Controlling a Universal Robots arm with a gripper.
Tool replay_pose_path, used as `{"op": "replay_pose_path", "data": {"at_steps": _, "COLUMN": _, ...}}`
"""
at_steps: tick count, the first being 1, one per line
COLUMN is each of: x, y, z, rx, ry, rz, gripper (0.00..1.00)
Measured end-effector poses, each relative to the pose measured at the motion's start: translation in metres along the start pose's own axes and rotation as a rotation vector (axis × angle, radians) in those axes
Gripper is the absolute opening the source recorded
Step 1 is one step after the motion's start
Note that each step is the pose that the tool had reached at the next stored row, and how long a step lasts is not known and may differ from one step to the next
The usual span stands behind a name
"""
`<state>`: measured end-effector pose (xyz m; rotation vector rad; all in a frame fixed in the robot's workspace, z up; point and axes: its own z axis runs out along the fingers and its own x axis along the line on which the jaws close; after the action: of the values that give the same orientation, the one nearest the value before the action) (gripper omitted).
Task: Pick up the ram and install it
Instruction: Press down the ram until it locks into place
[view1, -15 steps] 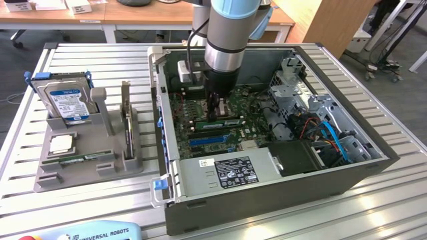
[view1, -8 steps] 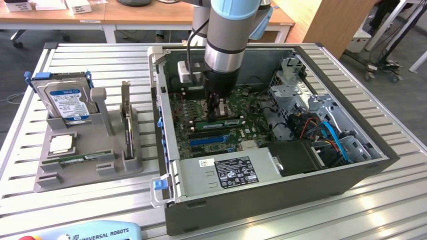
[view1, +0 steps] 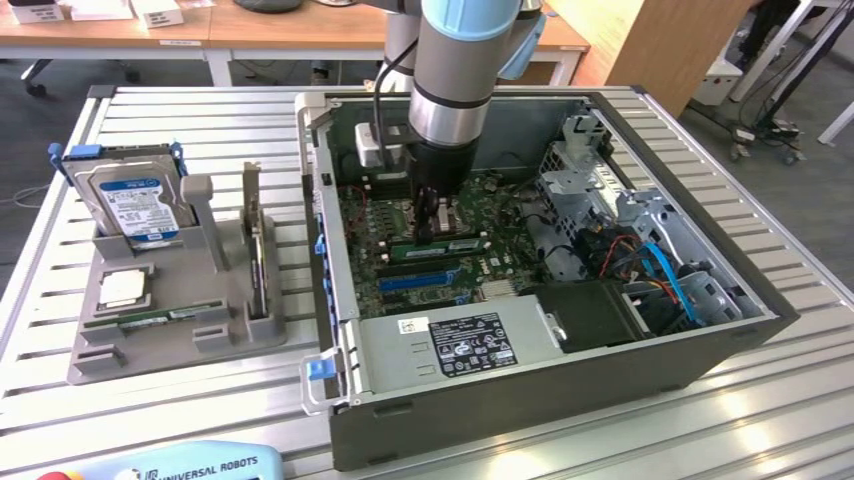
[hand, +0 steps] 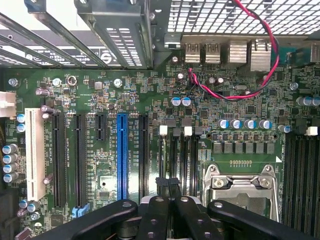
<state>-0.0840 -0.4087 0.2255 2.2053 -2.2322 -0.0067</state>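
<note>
The black fingers (hand: 172, 187) of the gripper (view1: 430, 232) are pressing together just above the motherboard, with the long green ram stick (view1: 450, 244) lying crosswise beside them.

Slatted table (view1: 160, 410): computer case (view1: 534, 400), grey holder (view1: 174, 340).

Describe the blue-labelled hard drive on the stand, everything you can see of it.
The hard drive is a silver metal box with a blue and white label facing the camera. It stands on edge, leaning slightly back, in a slot of the grey holder, with a blue-tabbed frame right behind it. It sits to the exterior view's left of the computer case.
</note>
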Motion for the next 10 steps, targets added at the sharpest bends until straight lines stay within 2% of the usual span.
{"op": "replay_pose_path", "data": {"at_steps": 10, "x": 0.0000, "y": 0.0000, "z": 0.0013, "rx": 0.0000, "ry": 0.0000, "rz": 0.000, "gripper": 0.10}}
